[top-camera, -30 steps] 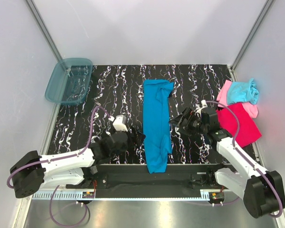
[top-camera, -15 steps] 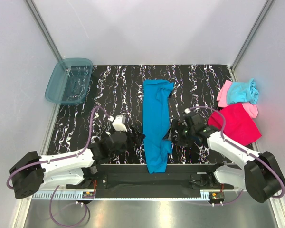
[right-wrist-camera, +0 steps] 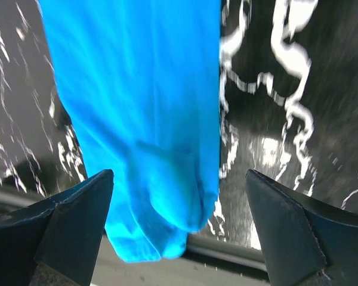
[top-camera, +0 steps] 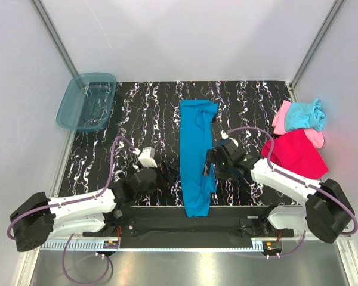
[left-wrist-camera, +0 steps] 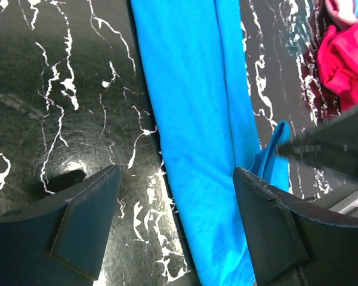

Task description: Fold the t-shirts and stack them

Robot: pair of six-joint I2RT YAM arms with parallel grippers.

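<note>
The medium blue t-shirt lies as a long narrow strip down the middle of the black marbled table; it also shows in the left wrist view and the right wrist view. My left gripper is open, just left of the strip's near part. My right gripper is open at the strip's right edge, its jaws straddling the cloth. The magenta-red tee, the light pink tee and the light aqua tee lie piled at the right edge.
A translucent teal plastic bin sits at the far left corner. The table's near edge and a metal rail run just below the shirt's near end. White walls close in the sides and back.
My right gripper has moved lower and nearer at the blue shirt's right edge. The left gripper has not moved. The shirt has not moved.
</note>
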